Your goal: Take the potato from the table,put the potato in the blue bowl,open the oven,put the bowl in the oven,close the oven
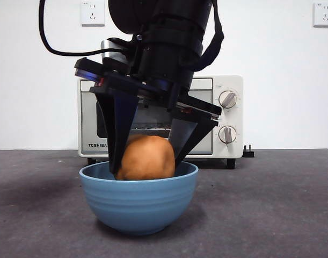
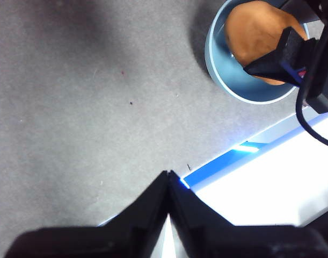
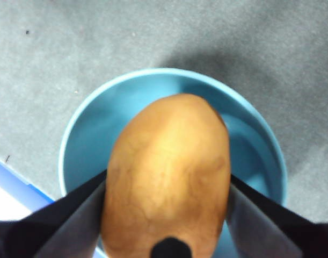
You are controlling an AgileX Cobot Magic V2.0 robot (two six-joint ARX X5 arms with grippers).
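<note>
Potato, matte orange-brown and rounded, we see between the right gripper's open fingers inside the ridged blue bowl, before the cream oven. The table is mottled grey. Left gripper hangs pressed together.

Table: dark grey, matte, slightly mottled, runs full width of front view up to a white wall. Directly on it:

- blue bowl, nr front, about centre, upright on its narrow base; faint shadow round the foot. Wrist views show same grey surface round bowl on all visible sides.
- oven, cream-white TOSHIBA, behind bowl, standing on short dark feet, nr the wall, apart from bowl.
- small black object just beside oven's right foot, too small to identify.

A few tiny specks on tabletop in left wrist view.
</note>
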